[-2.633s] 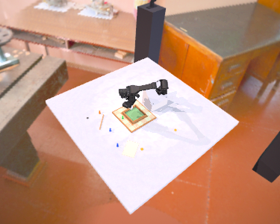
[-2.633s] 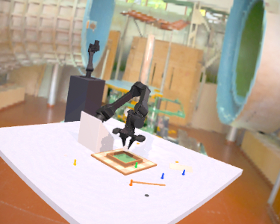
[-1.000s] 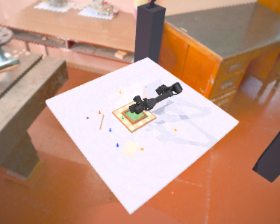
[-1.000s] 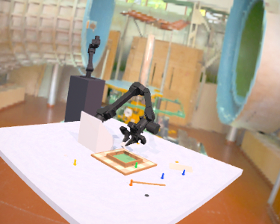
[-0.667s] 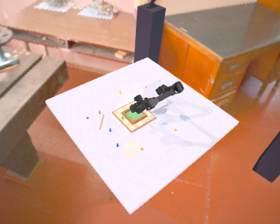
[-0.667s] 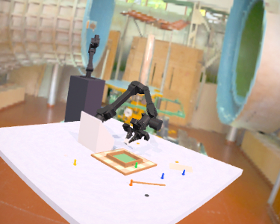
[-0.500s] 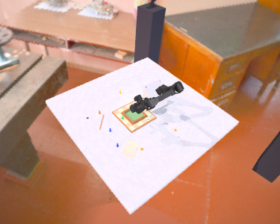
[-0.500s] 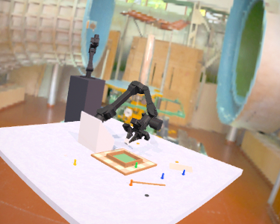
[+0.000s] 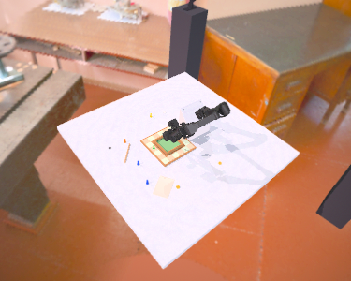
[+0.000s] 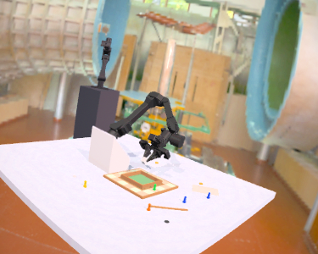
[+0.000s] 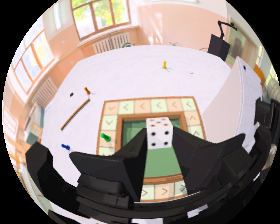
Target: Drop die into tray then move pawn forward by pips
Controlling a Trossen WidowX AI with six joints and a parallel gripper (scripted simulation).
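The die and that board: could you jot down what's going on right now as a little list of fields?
die: white with black pips, clamped in the tool
tool: shut on the die, raised above the board
board: ring of arrow squares around a green tray
tray: green, sunk in the board's middle, nothing seen in it
pawn: green, standing on a square of the ring
die position: held in the air over the tray, not yet dropped
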